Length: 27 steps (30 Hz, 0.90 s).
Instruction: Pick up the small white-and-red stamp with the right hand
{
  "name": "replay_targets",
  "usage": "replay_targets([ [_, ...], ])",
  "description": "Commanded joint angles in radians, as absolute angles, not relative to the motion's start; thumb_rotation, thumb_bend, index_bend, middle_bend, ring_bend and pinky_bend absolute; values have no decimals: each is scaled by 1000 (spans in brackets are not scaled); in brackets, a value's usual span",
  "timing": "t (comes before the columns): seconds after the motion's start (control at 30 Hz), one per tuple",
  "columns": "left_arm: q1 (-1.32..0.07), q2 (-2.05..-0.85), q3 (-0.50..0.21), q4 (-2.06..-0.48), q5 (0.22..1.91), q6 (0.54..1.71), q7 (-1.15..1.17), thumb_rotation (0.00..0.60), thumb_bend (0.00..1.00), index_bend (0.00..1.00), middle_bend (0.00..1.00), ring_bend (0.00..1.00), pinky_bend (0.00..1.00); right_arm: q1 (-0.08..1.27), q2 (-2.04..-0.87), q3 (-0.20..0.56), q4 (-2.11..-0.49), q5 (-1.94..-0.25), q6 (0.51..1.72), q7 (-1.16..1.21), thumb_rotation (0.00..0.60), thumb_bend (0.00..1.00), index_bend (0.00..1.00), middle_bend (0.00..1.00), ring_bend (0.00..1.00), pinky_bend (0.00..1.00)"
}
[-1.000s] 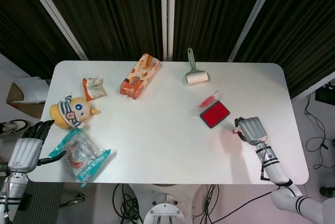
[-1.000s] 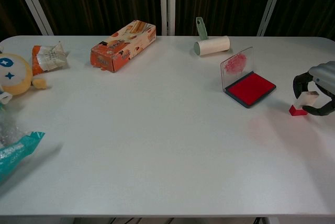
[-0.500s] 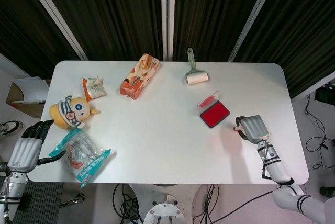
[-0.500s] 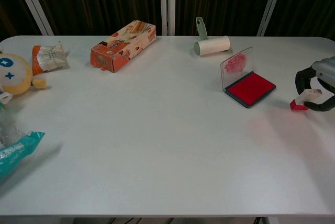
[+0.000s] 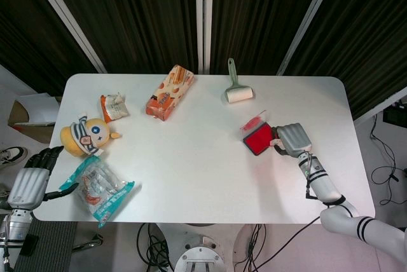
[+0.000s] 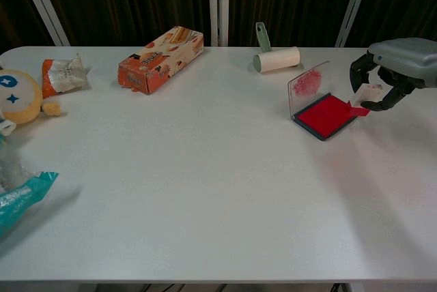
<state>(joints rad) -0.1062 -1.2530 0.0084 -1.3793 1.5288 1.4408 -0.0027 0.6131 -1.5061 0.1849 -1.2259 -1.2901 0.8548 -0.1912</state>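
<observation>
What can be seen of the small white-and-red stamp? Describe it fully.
The stamp is a small block with a pale white upper body and a red base. It looks like plastic, though detail is too fine to confirm. It is off the table, tilted, and pinched in the dark fingers of the right hand, with its red end over the open ink pad's right edge. Whether it touches the pad cannot be told.

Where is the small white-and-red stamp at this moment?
The small white-and-red stamp is held in the right robot hand, lifted above the table at the right edge of the open red ink pad, on the right side of the chest view.
</observation>
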Motion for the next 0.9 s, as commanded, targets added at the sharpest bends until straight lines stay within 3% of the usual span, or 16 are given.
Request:
replay_targets([
  [0.03, -106, -1252, 7, -1375, 1524, 1439, -8, 117, 85, 41, 117, 109, 191, 685, -1503, 225, -1263, -1177, 763, -289, 600, 388, 600, 556, 835, 1000],
  [0.37, -108, -1259, 4, -1347, 1512, 1424, -34, 119, 85, 41, 117, 109, 191, 751, -1572, 214, -1205, -1035, 720, -394, 600, 391, 598, 556, 835, 1000],
  [0.9, -102, -1264, 6, -1325, 1517, 1434, -56, 127, 86, 42, 117, 109, 191, 776, -1666, 165, -1098, -1000, 765, -457, 600, 400, 596, 556, 835, 1000],
])
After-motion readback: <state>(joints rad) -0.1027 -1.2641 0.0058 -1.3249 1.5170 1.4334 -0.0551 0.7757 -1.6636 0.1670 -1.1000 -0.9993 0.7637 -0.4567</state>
